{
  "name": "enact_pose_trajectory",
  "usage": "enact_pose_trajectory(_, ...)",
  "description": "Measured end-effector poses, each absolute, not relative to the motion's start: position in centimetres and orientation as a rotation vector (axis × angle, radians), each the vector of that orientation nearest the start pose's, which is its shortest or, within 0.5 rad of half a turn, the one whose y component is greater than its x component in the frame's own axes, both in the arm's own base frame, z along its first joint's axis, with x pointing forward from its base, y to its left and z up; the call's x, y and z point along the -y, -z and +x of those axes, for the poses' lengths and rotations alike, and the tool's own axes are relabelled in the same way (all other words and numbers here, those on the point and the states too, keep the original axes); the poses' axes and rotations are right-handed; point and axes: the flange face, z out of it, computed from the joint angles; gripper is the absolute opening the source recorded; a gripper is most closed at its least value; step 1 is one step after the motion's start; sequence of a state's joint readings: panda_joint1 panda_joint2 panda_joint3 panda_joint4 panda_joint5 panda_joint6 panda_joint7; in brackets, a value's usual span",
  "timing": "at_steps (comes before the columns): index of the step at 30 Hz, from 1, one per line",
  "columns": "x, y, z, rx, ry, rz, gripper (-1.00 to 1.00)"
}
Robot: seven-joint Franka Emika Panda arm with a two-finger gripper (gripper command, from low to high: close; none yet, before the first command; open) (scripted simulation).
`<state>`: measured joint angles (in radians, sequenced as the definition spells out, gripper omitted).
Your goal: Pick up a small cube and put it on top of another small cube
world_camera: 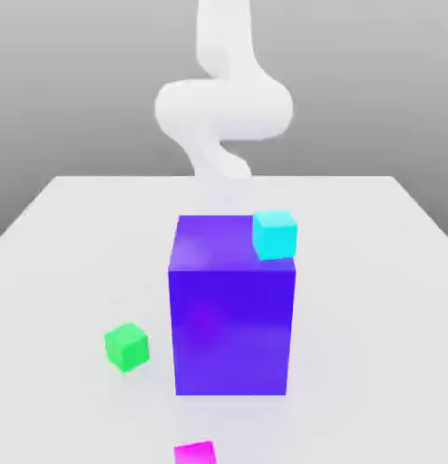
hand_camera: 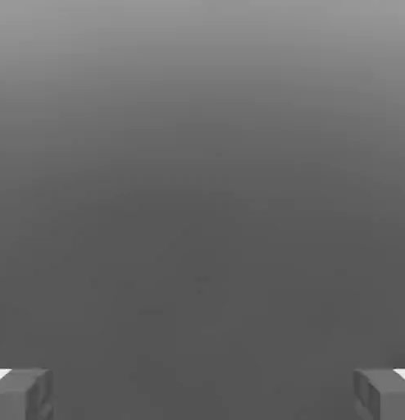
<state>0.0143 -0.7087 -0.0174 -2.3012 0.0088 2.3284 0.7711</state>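
The small magenta-pink cube (world_camera: 194,453) lies on the white table (world_camera: 373,290) at the near edge of the exterior view, partly cut off by the frame. The small green cube (world_camera: 126,346) rests on the table farther back, toward the exterior view's left. The white arm (world_camera: 223,109) rises behind the big blue-purple block, far from both cubes. In the hand view my gripper (hand_camera: 202,395) is open: its two grey fingertips (hand_camera: 21,394) stand wide apart with nothing between them, over plain grey ground.
A big blue-purple block (world_camera: 232,308) stands in the middle of the table, between the arm and the two small cubes. A cyan cube (world_camera: 274,234) sits at the block's top corner on the exterior view's right.
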Motion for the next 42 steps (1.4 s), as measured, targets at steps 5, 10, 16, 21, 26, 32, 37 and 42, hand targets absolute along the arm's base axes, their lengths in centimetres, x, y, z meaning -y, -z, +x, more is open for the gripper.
enact_pose_trajectory(5, 0.9, -61.0, 44.0, -1.001, 0.786, -2.592, 0.00)
enact_pose_trajectory(10, 1.2, -53.1, 48.6, -0.983, 0.627, -2.686, 0.00)
enact_pose_trajectory(16, 1.7, -42.8, 52.2, -0.960, 0.433, -2.793, 0.00)
enact_pose_trajectory(21, 2.1, -33.8, 53.5, -0.939, 0.271, -2.878, 0.00)
enact_pose_trajectory(26, 2.8, -24.8, 53.2, -0.912, 0.106, -2.961, 0.00)
enact_pose_trajectory(32, 3.3, -15.2, 52.4, -0.892, 0.003, -3.013, 0.00)
enact_pose_trajectory(37, 3.3, -13.0, 52.2, -0.893, 0.000, -3.012, -1.00)
enact_pose_trajectory(42, 3.3, -14.1, 52.3, -0.892, 0.000, -3.013, -1.00)
